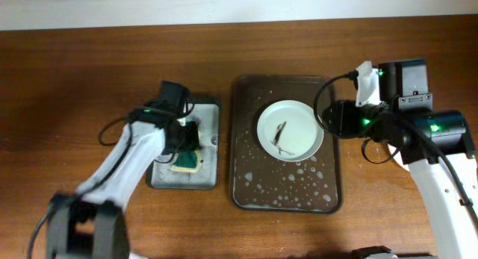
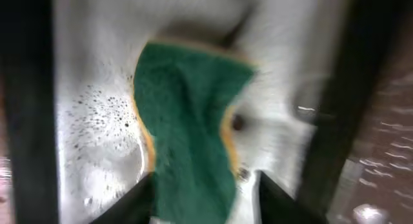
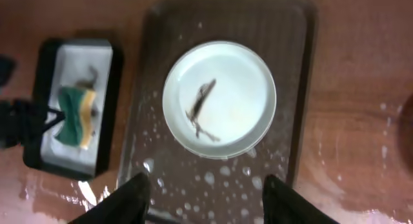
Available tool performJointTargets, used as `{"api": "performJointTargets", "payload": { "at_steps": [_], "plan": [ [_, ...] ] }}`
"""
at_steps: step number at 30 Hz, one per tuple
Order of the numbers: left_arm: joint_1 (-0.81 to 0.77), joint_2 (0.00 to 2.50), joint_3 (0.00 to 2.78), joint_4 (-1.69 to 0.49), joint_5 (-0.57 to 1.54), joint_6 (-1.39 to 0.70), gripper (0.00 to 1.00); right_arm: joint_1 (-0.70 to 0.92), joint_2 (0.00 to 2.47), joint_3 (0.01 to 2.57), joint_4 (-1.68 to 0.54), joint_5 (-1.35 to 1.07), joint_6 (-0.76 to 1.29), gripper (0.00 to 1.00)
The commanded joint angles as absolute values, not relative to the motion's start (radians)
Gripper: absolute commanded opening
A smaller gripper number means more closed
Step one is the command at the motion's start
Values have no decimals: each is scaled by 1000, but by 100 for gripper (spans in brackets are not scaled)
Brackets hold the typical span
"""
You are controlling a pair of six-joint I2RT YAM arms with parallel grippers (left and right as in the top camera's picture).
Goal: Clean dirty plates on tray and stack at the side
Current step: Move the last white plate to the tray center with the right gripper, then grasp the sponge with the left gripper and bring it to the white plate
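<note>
One white plate [image 1: 290,130] with a dark smear at its middle lies in the far half of the dark brown tray [image 1: 246,181]. Another white plate is partly in view under my right arm. My right gripper [image 1: 329,119] hangs above the tray's right rim, open and empty. In the right wrist view its fingers [image 3: 206,198] spread wide above the plate [image 3: 219,98] and the tray [image 3: 300,88]. My left gripper [image 1: 187,138] is open, low in the grey basin [image 1: 210,113]. The green and yellow sponge [image 2: 187,133] lies between its fingers [image 2: 205,208], with a gap at the right finger.
The near half of the tray bears soapy droplets [image 1: 287,186]. The basin floor [image 2: 97,88] is wet and speckled with dirt. The basin [image 3: 45,101] and the sponge [image 3: 74,114] also show in the right wrist view. Wet wood [image 3: 361,159] lies to the tray's right.
</note>
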State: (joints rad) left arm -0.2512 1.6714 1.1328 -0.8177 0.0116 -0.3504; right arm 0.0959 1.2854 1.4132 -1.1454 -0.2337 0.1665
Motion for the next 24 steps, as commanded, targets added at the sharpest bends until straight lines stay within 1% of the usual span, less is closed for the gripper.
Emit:
{"api": "performJointTargets", "payload": {
  "at_steps": [1,4,5,6,7,8,10,14,17,21,24],
  "plan": [
    [-254,1794,1115,-795,-37,-407,38,97,1317,1412,-1185,-224,141,57],
    [-255,1877,1115,-770,-29,-407,40,98,1331,1412,-1195,-224,142,57],
    [-255,1887,1115,-770,-24,-406,38,98,1331,1412,-1195,-224,142,57],
    [-255,1894,1115,-770,-21,-406,25,98,1331,1412,-1195,-224,142,57],
    [-255,1894,1116,-770,-15,-402,7,97,1331,1412,-1198,-224,142,57],
    [-254,1893,1126,-775,3,-382,0,98,1331,1412,-1199,-224,142,57],
    [-251,1891,1169,-803,52,-338,0,98,1331,1412,-1202,-224,141,57],
    [-252,1861,1332,-956,56,-318,0,97,1331,1412,-1205,-224,141,57],
    [-253,1848,1428,-1031,55,-296,0,98,1331,1412,-1205,-195,142,57],
    [-253,1849,1368,-1019,14,-298,0,97,1331,1412,-1214,-168,142,57],
    [-253,1849,1254,-920,3,-302,0,97,1333,1411,-1218,-112,143,57]
  ]
}}
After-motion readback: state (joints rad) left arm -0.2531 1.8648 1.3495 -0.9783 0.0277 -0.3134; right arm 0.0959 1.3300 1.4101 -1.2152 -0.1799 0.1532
